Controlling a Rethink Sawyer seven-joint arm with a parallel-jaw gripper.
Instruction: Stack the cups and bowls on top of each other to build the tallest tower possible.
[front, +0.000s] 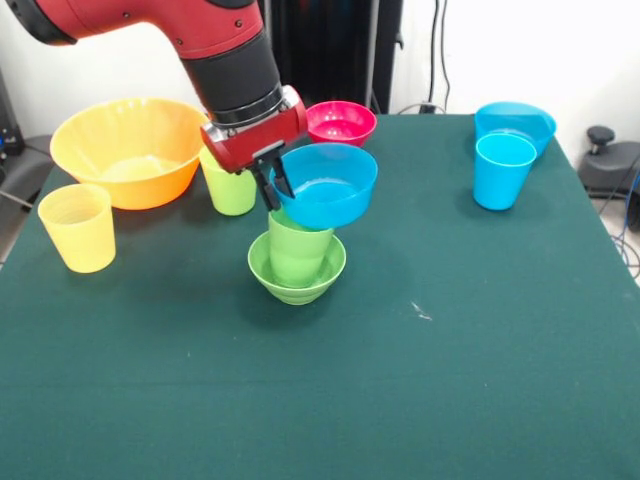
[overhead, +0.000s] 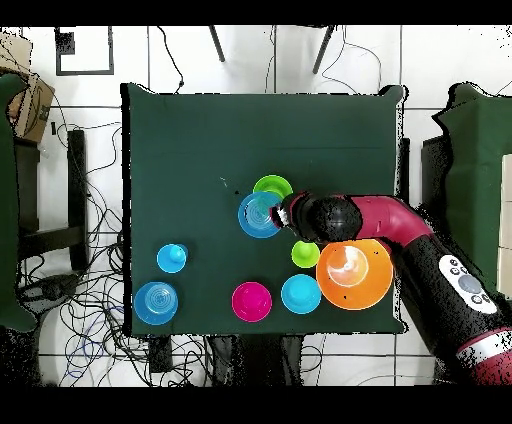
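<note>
Bowls first: in the front view my gripper (front: 273, 182) pinches the rim of 1 smooth, round blue bowl (front: 326, 184), held tilted just above the green stepped cup (front: 298, 250) nested in a small green bowl (front: 297, 275) below my fingers. From overhead, 1 glossy yellow-orange bowl (overhead: 355, 273) sits beside my arm; the blue bowl (overhead: 258, 215) overlaps the green bowl (overhead: 272, 187).
</note>
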